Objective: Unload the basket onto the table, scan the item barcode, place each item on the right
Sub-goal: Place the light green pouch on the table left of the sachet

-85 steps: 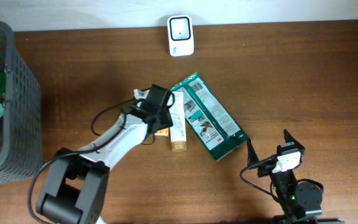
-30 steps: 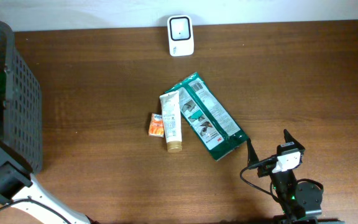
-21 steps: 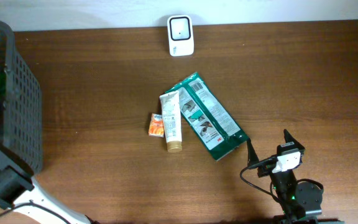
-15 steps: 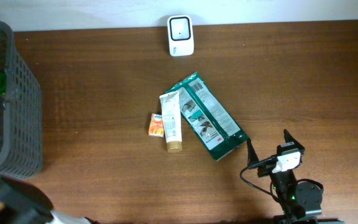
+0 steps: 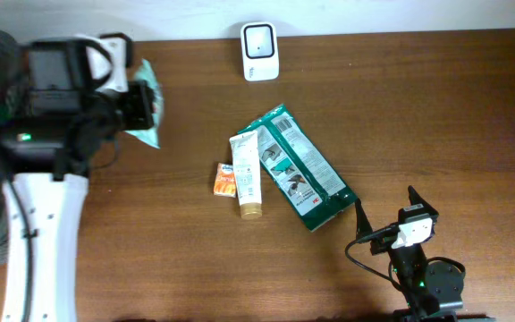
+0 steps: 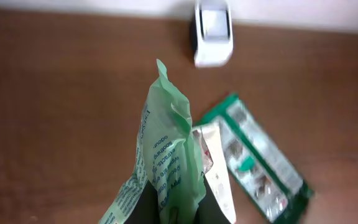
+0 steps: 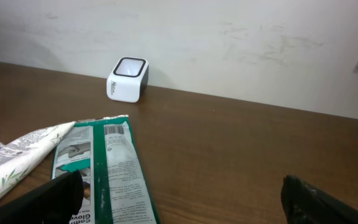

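Pinching one end of the green packet (image 6: 166,155), the left end effector (image 6: 178,210) points its length roughly toward the scanner (image 6: 213,31).

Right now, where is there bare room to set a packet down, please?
The table is bare right of the scanner and green pack, and between the tube and the near edge. Crowded: tube, orange box and pack at centre.

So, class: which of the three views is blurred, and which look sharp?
Left wrist view: smeared throughout, scanner and pale green pouch soft-edged. Overhead: mostly crisp, only the raised left arm looks soft. Right wrist view: sharp, the barcode on the dark green pack distinct.
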